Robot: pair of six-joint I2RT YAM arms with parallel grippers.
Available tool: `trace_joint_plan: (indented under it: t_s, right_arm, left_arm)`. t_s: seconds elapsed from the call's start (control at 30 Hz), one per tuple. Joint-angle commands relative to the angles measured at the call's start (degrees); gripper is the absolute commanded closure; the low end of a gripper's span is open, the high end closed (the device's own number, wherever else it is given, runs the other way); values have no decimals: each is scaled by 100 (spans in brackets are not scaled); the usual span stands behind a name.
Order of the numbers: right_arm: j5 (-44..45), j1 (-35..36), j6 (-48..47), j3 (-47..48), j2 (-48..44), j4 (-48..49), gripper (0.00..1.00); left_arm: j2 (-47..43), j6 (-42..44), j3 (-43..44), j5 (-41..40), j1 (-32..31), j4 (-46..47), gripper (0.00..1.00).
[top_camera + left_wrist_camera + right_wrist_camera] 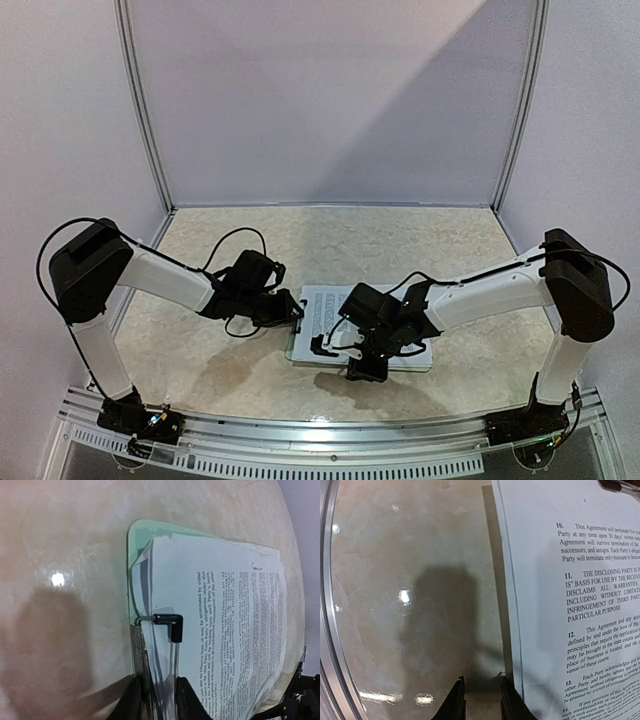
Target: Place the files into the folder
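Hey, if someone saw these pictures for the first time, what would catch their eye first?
The white printed files lying on the mint-green folder at the middle of the table. The left end effector straddles the folder's black clip, and the right end effector hangs over bare tabletop beside the sheets' edge.

The top external camera looks down from high behind the near edge, taking in the whole table (200, 350). Both wrist cameras sit low and close: the left faces along the folder (136, 537) past its clip (170, 625), the right beside the files (580, 605). All three views share those sheets.
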Motion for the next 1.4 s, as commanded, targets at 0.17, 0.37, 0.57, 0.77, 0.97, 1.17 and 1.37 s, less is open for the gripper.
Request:
trace_joint_plan:
  t_s: [0.17,0.37,0.57,0.77,0.97,1.17,1.37]
  right_arm:
    - [-631,-20,53,647,559,-266,74]
    - [-960,129,148,1473,1104,-182,73]
    - [-788,118,214,1969,1532,-95,73]
    - [-650,114,335,1983,1602,-6,73]
    - [-732,85,356,2069,1476,-64,70]
    - [-3918,22,-446,3887,1449,-2902,53]
    - [-3560,-666,-282,2268,262,-2292,52]
  left_arm:
    - [300,11,-221,110,-118,-622,100]
    - [275,27,-186,83,-114,-697,100]
    - [181,8,-251,69,-128,-706,100]
    - [157,15,-319,60,-123,-674,100]
    - [192,10,-319,72,-127,-636,100]
    - [182,34,-317,81,-113,-683,100]
    - [127,26,-317,33,-105,-715,100]
